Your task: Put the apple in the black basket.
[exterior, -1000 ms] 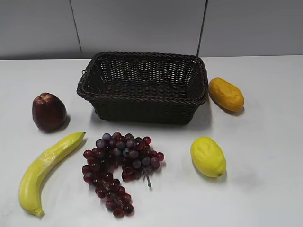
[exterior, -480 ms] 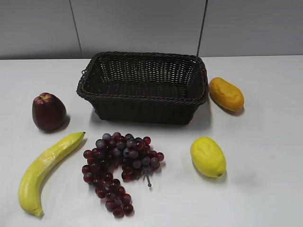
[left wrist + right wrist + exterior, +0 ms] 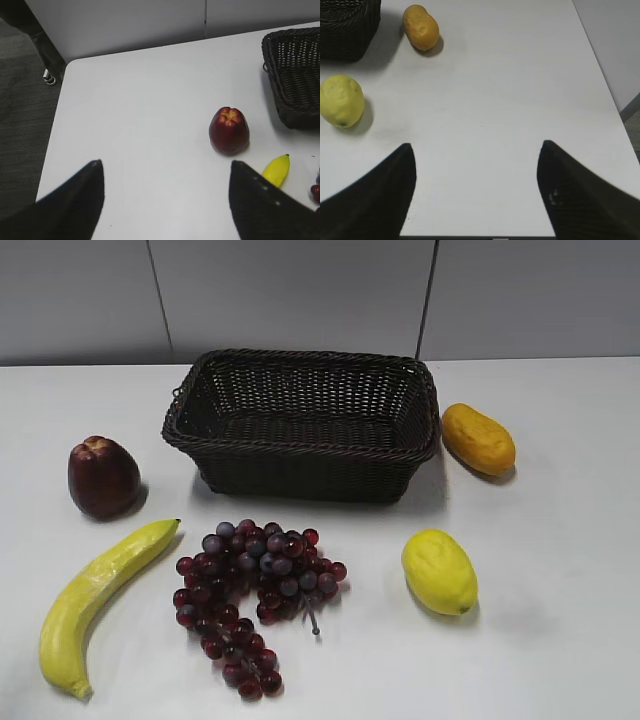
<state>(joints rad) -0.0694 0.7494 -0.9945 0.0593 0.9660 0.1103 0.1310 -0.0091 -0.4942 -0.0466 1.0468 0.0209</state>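
The dark maroon apple [image 3: 102, 477] stands on the white table left of the black wicker basket [image 3: 305, 425], apart from it. In the left wrist view the apple [image 3: 229, 130] sits ahead and right of my left gripper [image 3: 165, 162], which is open and empty above bare table; the basket's corner [image 3: 292, 75] is at the right edge. My right gripper [image 3: 476, 145] is open and empty over the table's right part. Neither gripper shows in the exterior view. The basket is empty.
A banana [image 3: 95, 600] lies front left, a bunch of purple-red grapes [image 3: 250, 595] in front of the basket, a yellow lemon [image 3: 439, 571] front right, and an orange fruit [image 3: 478, 438] right of the basket. The table's left edge [image 3: 52, 130] drops to grey floor.
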